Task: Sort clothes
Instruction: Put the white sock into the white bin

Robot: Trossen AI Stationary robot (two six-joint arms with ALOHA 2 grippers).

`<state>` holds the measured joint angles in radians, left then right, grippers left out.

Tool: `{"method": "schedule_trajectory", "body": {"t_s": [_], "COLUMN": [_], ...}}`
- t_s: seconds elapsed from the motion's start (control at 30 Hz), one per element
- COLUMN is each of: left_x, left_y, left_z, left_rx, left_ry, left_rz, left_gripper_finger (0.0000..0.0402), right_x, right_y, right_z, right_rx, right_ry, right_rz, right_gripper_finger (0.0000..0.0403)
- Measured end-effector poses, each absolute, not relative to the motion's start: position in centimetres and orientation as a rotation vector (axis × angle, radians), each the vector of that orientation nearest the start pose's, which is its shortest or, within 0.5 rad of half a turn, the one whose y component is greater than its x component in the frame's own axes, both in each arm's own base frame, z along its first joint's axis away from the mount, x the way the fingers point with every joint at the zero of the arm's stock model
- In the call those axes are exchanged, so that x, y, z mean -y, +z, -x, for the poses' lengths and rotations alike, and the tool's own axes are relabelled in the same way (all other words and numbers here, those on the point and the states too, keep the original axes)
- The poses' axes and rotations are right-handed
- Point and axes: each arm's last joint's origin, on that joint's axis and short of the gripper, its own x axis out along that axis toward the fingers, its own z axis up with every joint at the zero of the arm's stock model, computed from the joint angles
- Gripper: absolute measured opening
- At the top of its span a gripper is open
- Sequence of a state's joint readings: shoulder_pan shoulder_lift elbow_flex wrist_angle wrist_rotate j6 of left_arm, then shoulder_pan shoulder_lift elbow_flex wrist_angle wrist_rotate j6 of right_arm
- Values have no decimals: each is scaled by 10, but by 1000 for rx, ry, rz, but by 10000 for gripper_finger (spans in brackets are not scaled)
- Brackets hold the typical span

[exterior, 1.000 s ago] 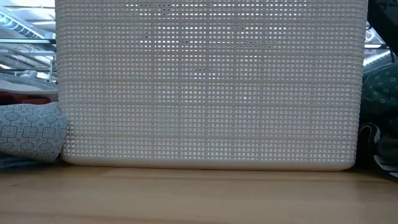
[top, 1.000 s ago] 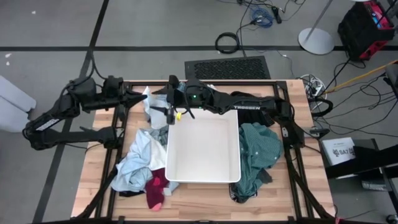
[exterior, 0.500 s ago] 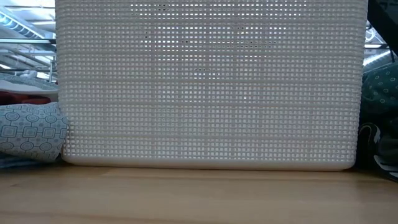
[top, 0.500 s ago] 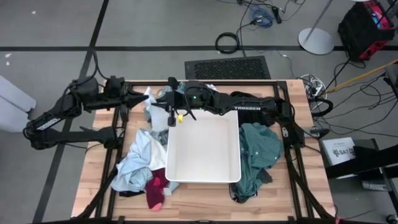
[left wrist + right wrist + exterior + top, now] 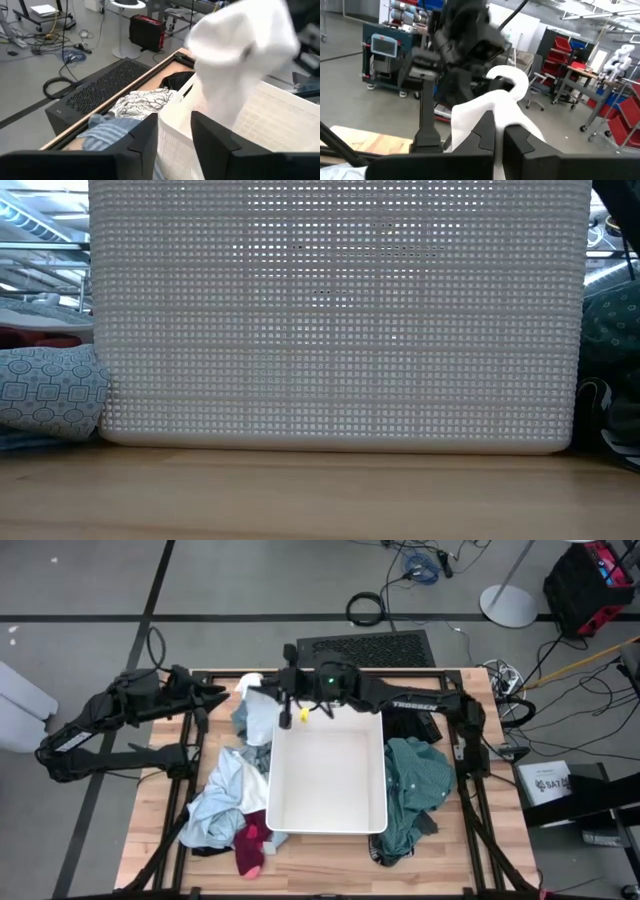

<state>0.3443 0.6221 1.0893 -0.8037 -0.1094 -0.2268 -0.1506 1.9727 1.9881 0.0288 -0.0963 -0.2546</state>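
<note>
While readable, "TROSSEN" on right arm

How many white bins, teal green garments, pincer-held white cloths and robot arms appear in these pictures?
White bin: 1
Teal green garment: 1
White cloth in the right pincer: 1
Robot arms, left arm and right arm: 2
Total: 5

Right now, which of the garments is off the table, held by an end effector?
The white cloth piece, pinched in the shut right end effector at the white plastic bin's far left corner. The teal green shirt and light blue garment lie on the table.
</note>
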Motion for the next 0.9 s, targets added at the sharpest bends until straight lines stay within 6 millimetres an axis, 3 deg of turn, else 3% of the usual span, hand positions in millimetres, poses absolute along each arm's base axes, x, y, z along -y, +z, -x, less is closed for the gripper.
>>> {"method": "schedule_trajectory", "body": {"t_s": [0.27,0.4,0.63,0.9], "left_x": [-32,-33,-35,-34], "left_y": [363,343,330,328], "left_z": [-79,-82,-88,-89], "left_rx": [-339,-379,-357,-375], "left_ry": [499,508,511,474], "left_rz": [302,326,349,408], "left_gripper_finger": [148,148,148,148], "right_x": [58,52,40,14], "right_y": [458,467,454,416], "right_z": [-405,-372,-343,-347], "right_rx": [-58,-202,-491,-816], "right_ry": [-44,-10,32,88], "right_rz": [232,164,30,-59], "right_gripper_finger": [0,0,0,0]}}
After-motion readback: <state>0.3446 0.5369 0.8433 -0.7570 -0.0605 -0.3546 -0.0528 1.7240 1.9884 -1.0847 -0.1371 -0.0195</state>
